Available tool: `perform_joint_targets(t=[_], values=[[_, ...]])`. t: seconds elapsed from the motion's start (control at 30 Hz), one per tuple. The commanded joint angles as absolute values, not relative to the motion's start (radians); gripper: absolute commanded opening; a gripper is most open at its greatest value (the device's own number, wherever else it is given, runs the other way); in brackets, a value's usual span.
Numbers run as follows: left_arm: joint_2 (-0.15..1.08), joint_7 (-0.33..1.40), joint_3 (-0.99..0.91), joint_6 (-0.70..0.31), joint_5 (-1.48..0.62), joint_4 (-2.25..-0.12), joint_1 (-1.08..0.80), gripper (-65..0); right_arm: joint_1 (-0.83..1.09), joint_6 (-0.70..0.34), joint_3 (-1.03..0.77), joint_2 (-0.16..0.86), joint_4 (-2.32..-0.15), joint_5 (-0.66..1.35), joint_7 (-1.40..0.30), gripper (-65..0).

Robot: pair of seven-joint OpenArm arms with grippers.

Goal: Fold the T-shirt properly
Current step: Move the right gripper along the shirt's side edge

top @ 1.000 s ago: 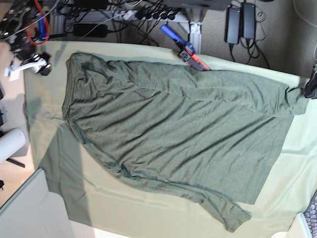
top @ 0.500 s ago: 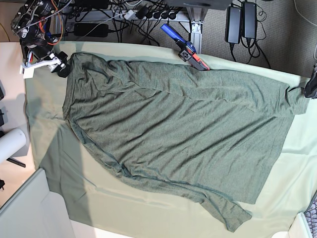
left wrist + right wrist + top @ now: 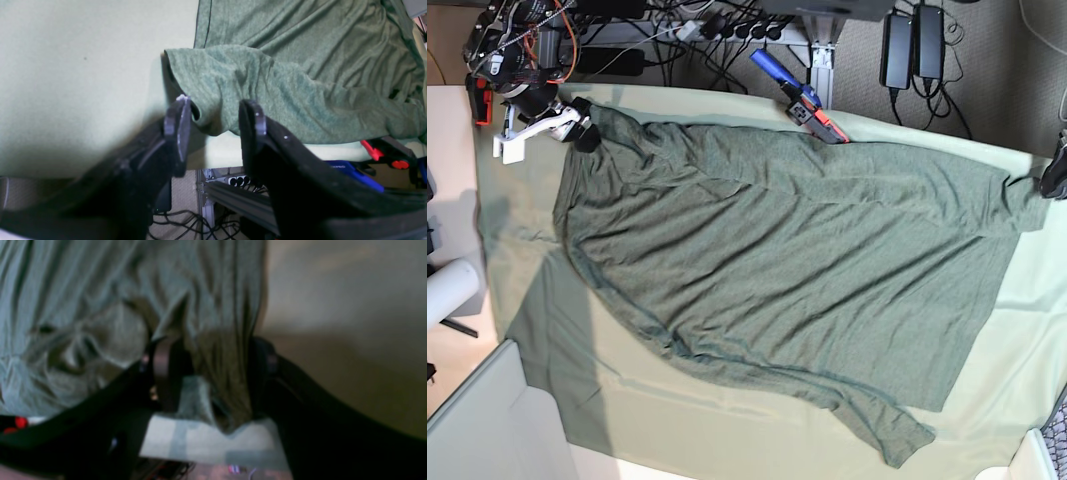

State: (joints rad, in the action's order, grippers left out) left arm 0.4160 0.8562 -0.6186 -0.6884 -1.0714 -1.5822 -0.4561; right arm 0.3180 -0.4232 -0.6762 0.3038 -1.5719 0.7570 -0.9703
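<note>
Here the T-shirt (image 3: 787, 260) lies spread across the table (image 3: 517, 210), which is covered by a pale green cloth (image 3: 1037, 330). The shirt's body runs from the far left corner toward the right edge, wrinkled throughout, with one sleeve reaching down to the near edge and a bunched corner at the far right. Nothing in view serves as a container; the shirt simply rests flat on the cloth.

The right end effector (image 3: 582, 128) sits at the shirt's far left corner in the base view. From its wrist camera the picture is blurred, yet a gathered fold of the shirt (image 3: 220, 373) passes between its two dark fingers (image 3: 163, 373), which stand apart on either side of the fabric. Whether they are pressing on the cloth cannot be told from the blur.

The left end effector (image 3: 213, 130) is at the shirt's right corner, near the table edge. Its two black fingers (image 3: 178, 130) are spread, and a rolled hem of the shirt (image 3: 213, 86) lies just beyond and between the tips, with a gap showing on each side; it does not appear clamped.

A clamp with a blue handle and a red and black head (image 3: 802, 98) sits at the table's far edge, touching the shirt's upper border. Cables and power bricks (image 3: 912, 45) lie on the floor behind.
</note>
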Motion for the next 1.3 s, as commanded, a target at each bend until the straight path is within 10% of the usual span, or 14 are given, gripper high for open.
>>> perform_joint_targets(t=[0.0,0.17,1.27], values=[[0.435,0.835,-0.628,-0.698,-1.096,-1.596,-0.455,-37.8,0.329,-0.426,-0.678,0.316,-1.589,0.741,-0.995,-38.0],[0.435,0.835,-0.628,-0.698,-1.102,-1.596,-0.455,-37.8,0.330,-0.426,-0.678,0.316,-1.591,0.740,-0.961,-65.0],[0.435,0.844,-0.628,-0.698,-1.154,-1.598,-0.454,-30.1,0.309,-0.424,-0.682,0.501,-1.591,0.630,-0.875,-65.0]])
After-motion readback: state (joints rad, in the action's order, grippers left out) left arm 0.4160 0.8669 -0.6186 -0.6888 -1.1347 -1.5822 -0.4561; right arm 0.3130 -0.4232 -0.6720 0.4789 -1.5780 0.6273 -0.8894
